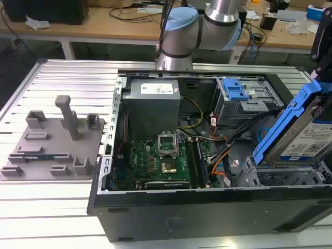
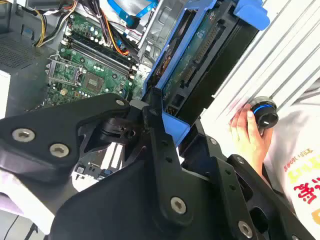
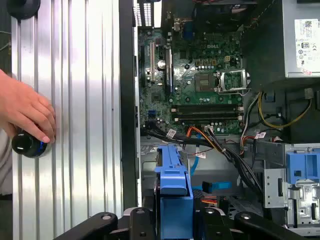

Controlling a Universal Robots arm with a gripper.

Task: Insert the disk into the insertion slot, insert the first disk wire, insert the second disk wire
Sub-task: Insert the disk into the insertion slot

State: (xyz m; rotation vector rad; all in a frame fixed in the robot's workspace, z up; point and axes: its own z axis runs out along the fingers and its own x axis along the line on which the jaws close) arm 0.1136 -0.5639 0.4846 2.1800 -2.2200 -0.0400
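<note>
The disk [image 1: 306, 140], a silver-grey drive with a white label in a bright blue carrier, hangs tilted above the open computer case at the exterior view's right. My gripper [image 2: 160, 115] is shut on the carrier's edge, its black fingers [image 2: 152, 125] clamped on the blue plastic. In the second wrist view the disk [image 2: 200, 55] shows its green circuit side and connector. The first wrist view looks along the carrier's blue edge [image 3: 172, 180]. The insertion slot [image 1: 250, 175], a low grey perforated cage, lies just under the disk's lower end. Orange and black wires [image 1: 222, 155] lie loose beside it.
A taller grey cage with a blue latch [image 1: 236, 91] stands behind the slot. The motherboard [image 1: 155, 158] and power supply [image 1: 153, 98] occupy the rest of the case. A person's hand [image 3: 25, 110] rests on a black knob [image 3: 27, 142] on the ribbed table. A grey fixture plate [image 1: 52, 140] lies outside the case.
</note>
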